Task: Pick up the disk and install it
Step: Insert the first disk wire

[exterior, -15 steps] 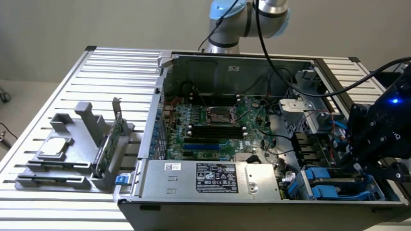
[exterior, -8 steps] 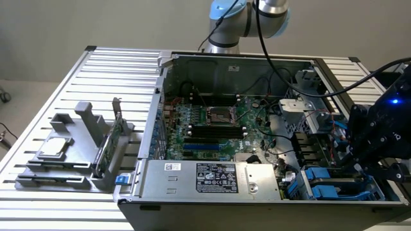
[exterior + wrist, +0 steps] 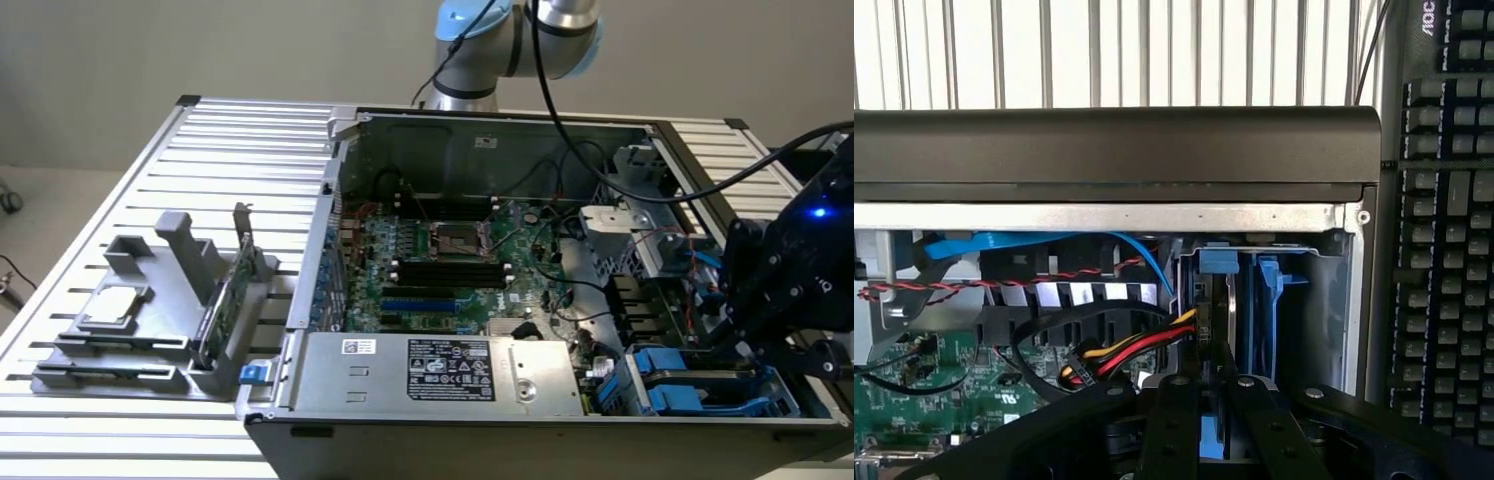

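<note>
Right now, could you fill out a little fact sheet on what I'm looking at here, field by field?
Setting: open computer case lying on a slatted metal table
Gripper: at the case's corner on the exterior view's right, above the drive bay, closed on the disk
Disk: held on edge between the fingers, blue rails showing
Bay: blue carriers standing in it, coloured cables beside
Tray: grey holder on the table at the exterior view's left
Nearby: keyboard next to the case

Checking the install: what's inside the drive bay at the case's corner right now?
The disk stands on edge in the drive bay, blue rails showing, the gripper closed on it. Its lower end is hidden.
</note>
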`<state>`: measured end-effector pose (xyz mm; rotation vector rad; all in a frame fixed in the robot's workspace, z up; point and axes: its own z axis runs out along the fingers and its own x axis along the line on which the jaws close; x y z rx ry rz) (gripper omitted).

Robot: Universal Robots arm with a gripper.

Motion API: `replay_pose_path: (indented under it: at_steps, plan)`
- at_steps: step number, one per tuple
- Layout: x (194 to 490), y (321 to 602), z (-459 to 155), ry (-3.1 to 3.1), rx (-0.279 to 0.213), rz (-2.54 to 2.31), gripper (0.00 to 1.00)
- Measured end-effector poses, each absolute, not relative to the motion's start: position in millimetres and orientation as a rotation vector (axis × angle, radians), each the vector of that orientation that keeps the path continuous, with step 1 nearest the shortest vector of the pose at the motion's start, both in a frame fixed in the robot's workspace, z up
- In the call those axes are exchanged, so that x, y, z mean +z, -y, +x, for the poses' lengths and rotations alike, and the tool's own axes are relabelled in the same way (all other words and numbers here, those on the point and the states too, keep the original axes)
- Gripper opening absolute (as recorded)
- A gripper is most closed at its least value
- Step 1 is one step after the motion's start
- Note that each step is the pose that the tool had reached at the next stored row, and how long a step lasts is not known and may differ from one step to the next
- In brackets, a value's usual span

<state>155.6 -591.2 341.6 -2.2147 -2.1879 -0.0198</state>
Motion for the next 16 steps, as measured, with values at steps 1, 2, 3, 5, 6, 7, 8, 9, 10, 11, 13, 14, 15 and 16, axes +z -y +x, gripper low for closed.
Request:
replay_pose_path:
  at_steps: [1,2,3,5,6,7,8,9,10,11,13,14,15,16]
  plan:
    - [341.4,591.2,155.5,2.188,-0.020,-2.215,0.16]
    - [340.9,591.2,155.5,2.189,-0.019,-2.216,0.16]
    - [340.9,591.2,155.6,2.189,-0.018,-2.216,0.16]
    - [340.8,591.3,155.6,2.189,-0.018,-2.216,0.16]
    - [340.8,591.2,155.7,2.189,-0.018,-2.216,0.16]
    - [340.7,591.2,155.8,2.189,-0.018,-2.216,0.16]
    - [340.7,591.2,155.8,2.189,-0.018,-2.216,0.16]
    - [340.6,591.2,155.8,2.189,-0.018,-2.216,0.16]
    - [340.4,591.2,155.9,2.189,-0.018,-2.216,0.16]
    - [340.3,591.2,155.9,2.189,-0.019,-2.216,0.16]
    - [340.0,591.2,155.9,2.190,-0.019,-2.217,0.16]
    - [339.8,591.2,155.9,2.190,-0.019,-2.217,0.16]
    - [339.6,591.2,155.9,2.190,-0.019,-2.217,0.16]
    - [339.5,591.2,155.9,2.190,-0.019,-2.217,0.16]
